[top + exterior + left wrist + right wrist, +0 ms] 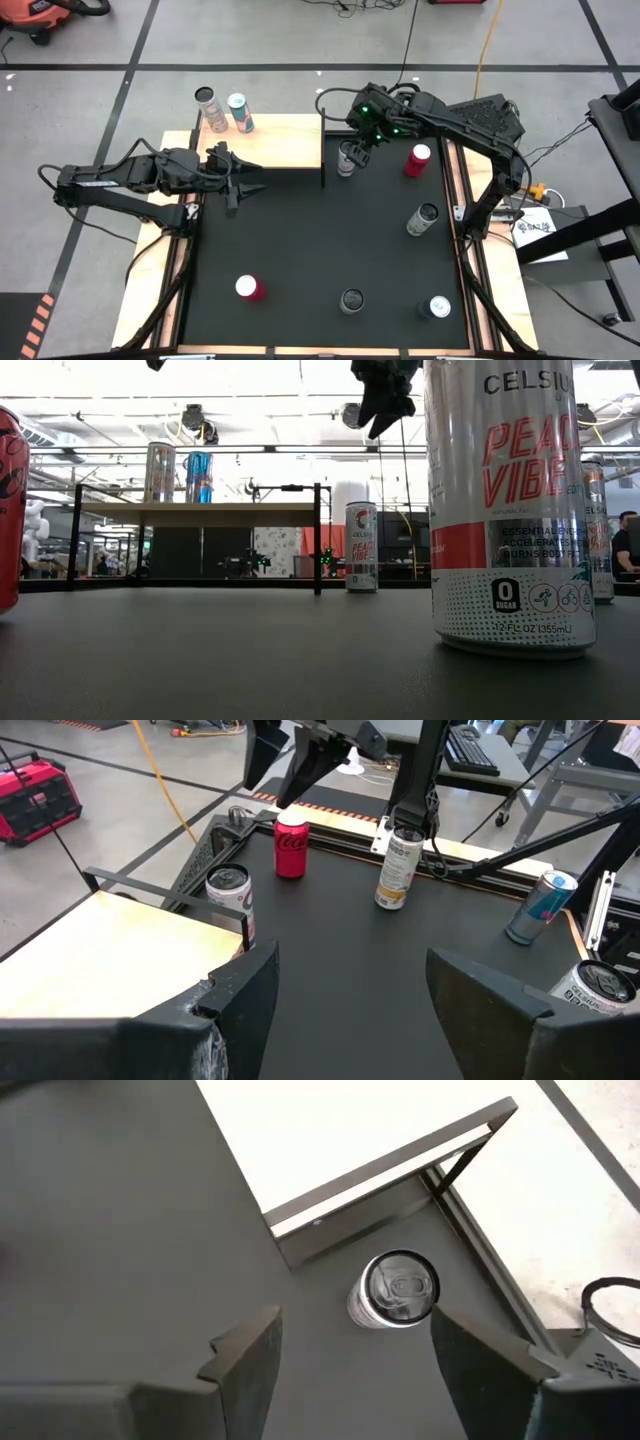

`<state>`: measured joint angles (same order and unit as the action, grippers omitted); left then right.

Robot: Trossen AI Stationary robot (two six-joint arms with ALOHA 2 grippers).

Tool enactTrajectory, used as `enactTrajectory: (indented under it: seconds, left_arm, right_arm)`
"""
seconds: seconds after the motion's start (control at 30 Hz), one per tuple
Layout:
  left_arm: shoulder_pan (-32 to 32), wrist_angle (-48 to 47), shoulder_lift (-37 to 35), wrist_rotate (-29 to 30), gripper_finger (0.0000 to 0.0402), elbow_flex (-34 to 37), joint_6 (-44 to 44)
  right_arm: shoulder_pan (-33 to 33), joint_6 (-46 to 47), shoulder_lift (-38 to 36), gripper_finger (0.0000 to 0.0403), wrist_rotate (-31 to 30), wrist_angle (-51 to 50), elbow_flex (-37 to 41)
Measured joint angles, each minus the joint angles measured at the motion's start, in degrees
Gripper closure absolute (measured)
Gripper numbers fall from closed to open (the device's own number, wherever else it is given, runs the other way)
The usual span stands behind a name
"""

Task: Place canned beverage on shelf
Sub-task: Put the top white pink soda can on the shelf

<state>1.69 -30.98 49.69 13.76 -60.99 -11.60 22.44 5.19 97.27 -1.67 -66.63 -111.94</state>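
Cans stand all over the black worktop [300, 250], and they must go up on the shelf [275, 140]. Nearest the low camera stands a tall silver can [510, 510], so close that it fills much of that view. Farther back, another silver can [346, 160] stands on the worktop just beside the shelf's black leg, near the shelf's right end. I think this can is the next one to lift, because the right gripper [358, 148] hangs right above it. The right arm reaches in from the right side and points the gripper straight down. The gripper is open and holds nothing, and in the right wrist view the can's top [397, 1288] shows between the two fingers but lower down. The left gripper [238, 175] waits over the worktop at the shelf's front edge, with the arm stretched out flat from the left. It is open too, and it holds nothing. Farthest back, two cans [224, 111] already stand side by side on the shelf, near its left back corner.
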Motion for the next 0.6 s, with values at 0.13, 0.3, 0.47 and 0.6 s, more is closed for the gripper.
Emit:
enactTrajectory:
  seconds: [0.13,0.3,0.47,0.6]
  left_arm:
    - [0.0,0.0,0.0,0.0,0.0148,0.0,0.0]
    - [0.0,0.0,0.0,0.0,0.0148,0.0,0.0]
    - [0.0,0.0,0.0,0.0,0.0148,0.0,0.0]
    - [0.0,0.0,0.0,0.0,0.0148,0.0,0.0]
  right_arm:
    - [0.0,0.3,0.0,0.0156,0.0,0.0,0.0]
    - [0.0,1.7,0.0,0.0122,0.0,0.0,0.0]
    - [0.0,-0.4,0.0,0.0074,-2.4,-0.1,0.0]
    - [0.0,-1.4,0.0,0.0048,-2.8,0.8,0.0]
